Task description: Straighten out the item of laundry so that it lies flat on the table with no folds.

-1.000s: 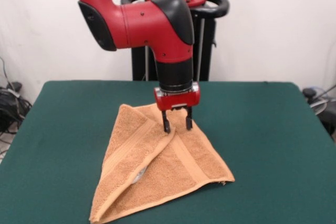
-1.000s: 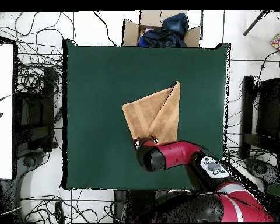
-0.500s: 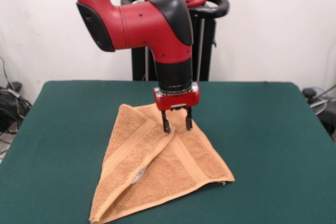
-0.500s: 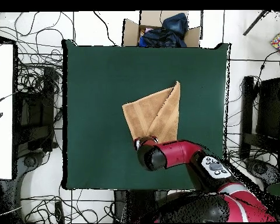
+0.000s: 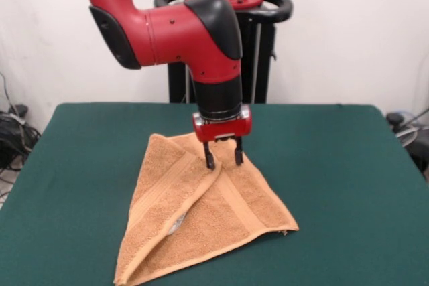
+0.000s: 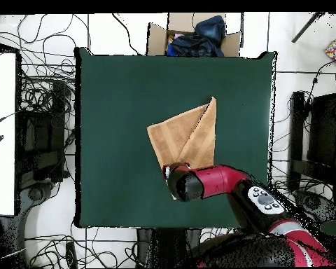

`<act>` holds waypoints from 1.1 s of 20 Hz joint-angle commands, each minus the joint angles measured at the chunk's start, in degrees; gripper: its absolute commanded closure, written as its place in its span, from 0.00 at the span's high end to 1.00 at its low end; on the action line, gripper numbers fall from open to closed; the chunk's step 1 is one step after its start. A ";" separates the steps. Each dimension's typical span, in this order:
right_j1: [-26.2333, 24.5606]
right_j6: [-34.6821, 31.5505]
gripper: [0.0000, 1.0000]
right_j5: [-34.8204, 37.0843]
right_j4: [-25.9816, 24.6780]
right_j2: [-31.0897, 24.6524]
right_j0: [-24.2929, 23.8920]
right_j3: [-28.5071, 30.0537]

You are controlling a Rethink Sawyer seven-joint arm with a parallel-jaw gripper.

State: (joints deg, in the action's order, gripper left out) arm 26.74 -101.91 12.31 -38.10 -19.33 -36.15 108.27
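On the green worktop point(image 5: 348, 165) lies the towel point(image 5: 201, 219), folded over itself into a rough triangle, with the tool point(image 5: 222, 159) spread open at its far tip, gripping nothing.

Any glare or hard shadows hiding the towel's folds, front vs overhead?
Front view: even light, no glare; the towel shows its fold ridge and band stripes clearly, with soft shadow under the gripper. Overhead view: the arm covers the towel's robot-side corner; the fold shows as a clear diagonal edge on the towel.
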 commanded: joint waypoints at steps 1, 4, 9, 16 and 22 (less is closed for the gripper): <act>0.10 4.74 1.00 6.61 -1.56 -3.14 -1.00 -7.79; 0.19 4.55 1.00 6.59 -1.62 -3.07 -0.90 -7.78; -0.47 4.25 1.00 5.64 -1.99 -2.94 -1.20 -7.65; -0.54 3.83 0.00 3.30 -2.25 -4.23 -2.66 -6.70; 0.27 3.10 0.00 5.92 -1.51 -2.39 -0.61 -7.09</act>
State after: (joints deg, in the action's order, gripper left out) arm 26.71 -101.91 12.68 -38.13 -19.55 -37.10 107.82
